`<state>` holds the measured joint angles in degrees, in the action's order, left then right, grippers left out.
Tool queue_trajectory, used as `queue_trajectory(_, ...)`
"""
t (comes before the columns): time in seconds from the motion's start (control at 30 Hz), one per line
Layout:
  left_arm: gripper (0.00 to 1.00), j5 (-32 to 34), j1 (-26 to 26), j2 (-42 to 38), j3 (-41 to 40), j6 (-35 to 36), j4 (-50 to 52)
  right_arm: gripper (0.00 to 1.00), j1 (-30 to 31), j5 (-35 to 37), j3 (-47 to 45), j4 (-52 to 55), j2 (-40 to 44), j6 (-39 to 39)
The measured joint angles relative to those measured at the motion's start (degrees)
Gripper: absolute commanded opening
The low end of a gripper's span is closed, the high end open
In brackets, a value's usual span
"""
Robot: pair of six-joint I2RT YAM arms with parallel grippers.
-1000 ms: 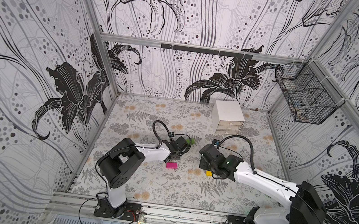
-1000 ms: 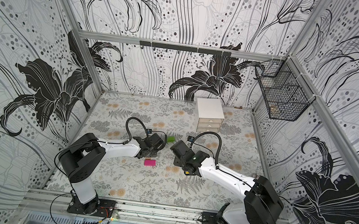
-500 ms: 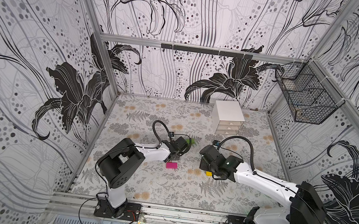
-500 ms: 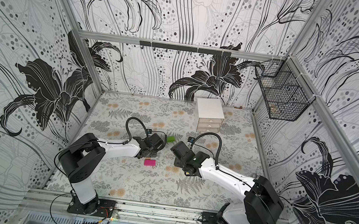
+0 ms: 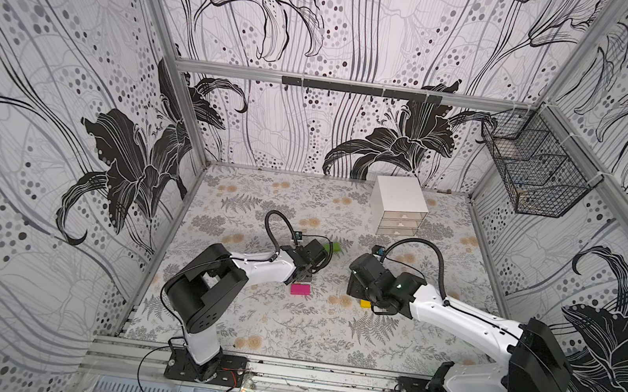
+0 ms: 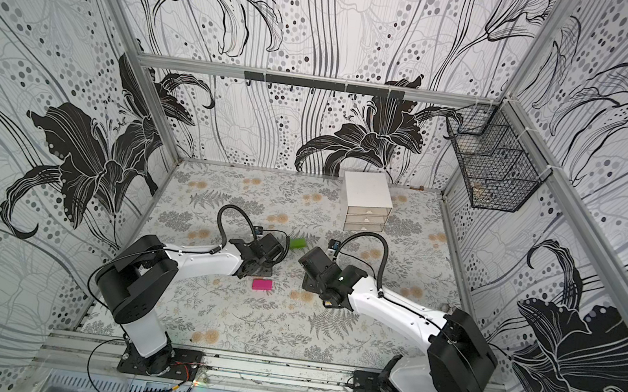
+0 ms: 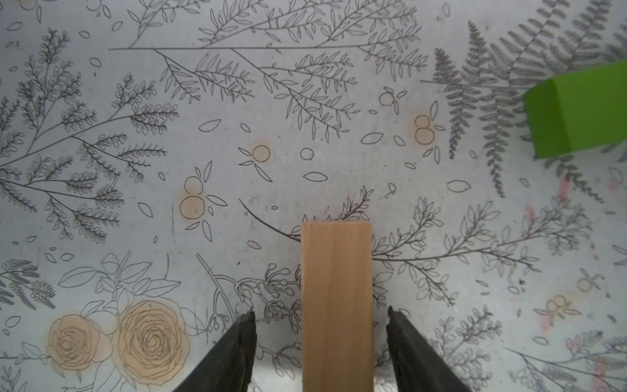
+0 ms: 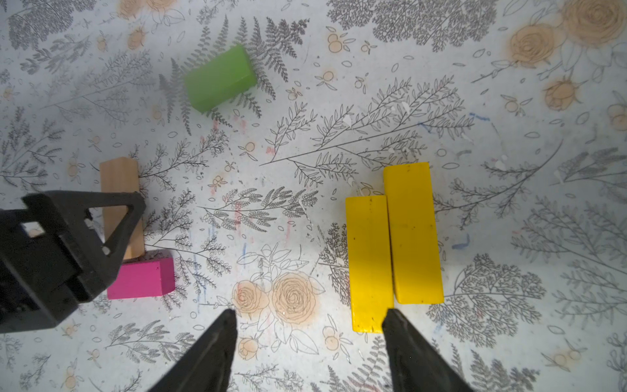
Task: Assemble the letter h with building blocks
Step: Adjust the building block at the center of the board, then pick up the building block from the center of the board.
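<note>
Tan block [image 7: 336, 305], wrist views only

My worktop [image 8: 271, 163] is pale grey, printed with grey ferns and tan roses. I see two yellow blocks [image 8: 369, 261] [image 8: 412, 234], a green block [image 8: 220, 79], a magenta-pink block [image 8: 142, 280] and a bare tan wood block [image 7: 336, 305]. The left claw [image 7: 320, 314] and right claw [image 8: 308, 314] are black.
</note>
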<state>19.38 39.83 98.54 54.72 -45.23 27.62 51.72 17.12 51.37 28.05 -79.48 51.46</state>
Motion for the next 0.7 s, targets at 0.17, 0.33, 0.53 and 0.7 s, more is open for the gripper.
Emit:
queue_trajectory(0.17,0.67,0.6,0.0,-4.6,0.0,0.0,1.1,0.93,-0.1,-0.2,6.1,2.5,-4.2,-2.8)
queue_trajectory(0.33,0.71,3.0,0.0,-12.4,-0.3,0.0,3.5,0.93,-2.7,-2.3,15.5,3.1,-11.1,-7.7)
queue_trajectory(0.53,0.73,7.2,-1.3,-28.0,-5.8,-1.7,6.5,0.93,-6.8,-5.1,27.5,4.3,-24.0,-14.4)
queue_trajectory(0.7,0.72,8.2,-4.5,-39.8,-13.9,-4.0,7.4,0.93,-7.3,-6.2,37.4,5.7,-36.4,-19.7)
